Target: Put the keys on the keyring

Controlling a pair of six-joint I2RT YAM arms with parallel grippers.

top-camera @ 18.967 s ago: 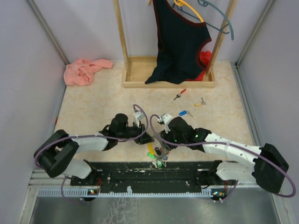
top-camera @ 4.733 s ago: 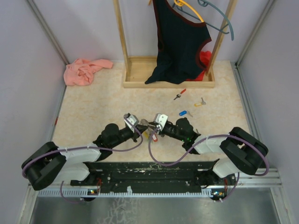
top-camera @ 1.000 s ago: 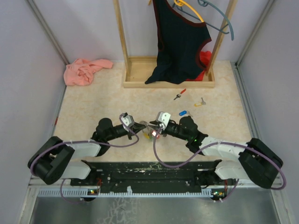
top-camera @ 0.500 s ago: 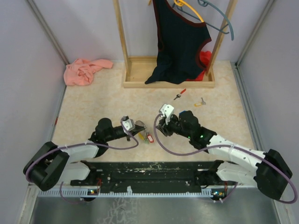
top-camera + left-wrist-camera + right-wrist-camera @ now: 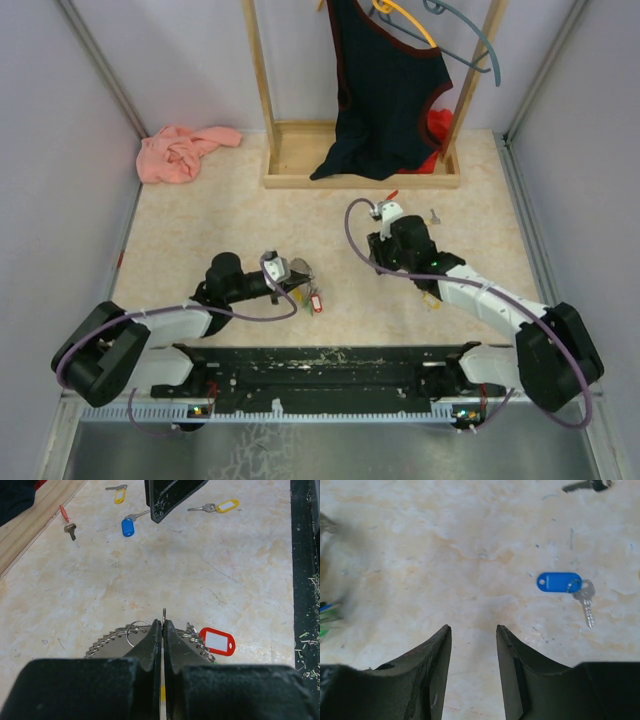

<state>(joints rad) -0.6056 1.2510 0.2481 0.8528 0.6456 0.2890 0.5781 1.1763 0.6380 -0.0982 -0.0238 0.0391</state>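
Note:
The keyring (image 5: 107,639), a grey ridged chain loop with small wire rings, hangs in the air from my left gripper (image 5: 163,622). That gripper is shut on a thin metal ring of the keyring standing on edge. A red tag (image 5: 216,641) lies against the chain. From above, the left gripper (image 5: 292,272) and keyring (image 5: 303,270) sit left of centre. My right gripper (image 5: 472,627) hangs open and empty over bare floor, left of a key with a blue tag (image 5: 558,581). Overhead, the right gripper (image 5: 380,248) hides this key.
Loose keys lie beyond: a red-headed one (image 5: 67,522), a yellow-headed one (image 5: 119,494), a blue one (image 5: 128,526) and a yellow-tagged one (image 5: 220,506). A wooden clothes rack (image 5: 360,175) with a dark top stands at the back, a pink cloth (image 5: 185,150) far left.
My right gripper stayed open and pulled away from the keyring, moving up and right toward the loose keys. The left gripper closed on the ring.

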